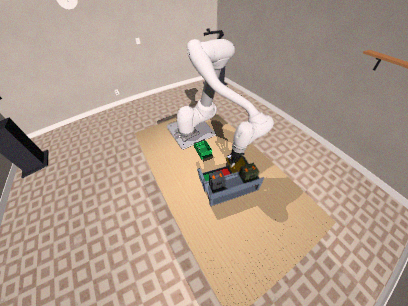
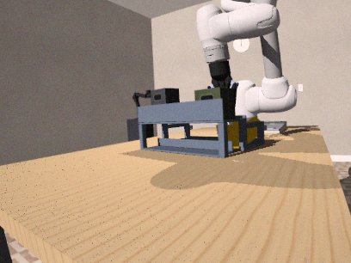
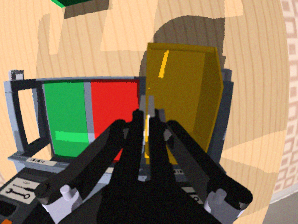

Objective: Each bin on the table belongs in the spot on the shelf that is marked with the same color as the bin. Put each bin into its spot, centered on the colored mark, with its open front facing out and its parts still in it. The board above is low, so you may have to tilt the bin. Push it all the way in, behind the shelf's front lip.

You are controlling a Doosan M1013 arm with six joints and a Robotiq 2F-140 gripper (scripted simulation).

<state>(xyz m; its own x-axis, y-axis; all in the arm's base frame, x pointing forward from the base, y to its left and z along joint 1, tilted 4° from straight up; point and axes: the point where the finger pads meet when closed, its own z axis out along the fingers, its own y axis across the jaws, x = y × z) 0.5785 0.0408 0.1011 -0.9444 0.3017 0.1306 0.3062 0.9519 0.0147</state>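
The shelf [image 1: 235, 193] [image 2: 181, 113] is blue-grey. In the wrist view a green mark [image 3: 67, 117] and a red mark [image 3: 114, 102] show side by side in it; any mark to their right is hidden. My gripper [image 3: 147, 103] is shut on the left wall of the yellow bin [image 1: 240, 163] [image 2: 253, 130] [image 3: 185, 95]. The bin is tilted, partly in the shelf's right end in the wrist view, its far end sticking out. No parts can be made out in it. The green bin [image 1: 203, 149] [image 3: 70, 2] lies on the table between shelf and arm base.
A dark grey case [image 1: 217, 181] [image 2: 164, 95] [image 3: 22, 192] and an olive green case [image 1: 249, 172] [image 2: 208, 94] stand on the shelf's top board, close to the gripper. The arm's base plate [image 1: 186, 141] is behind the green bin.
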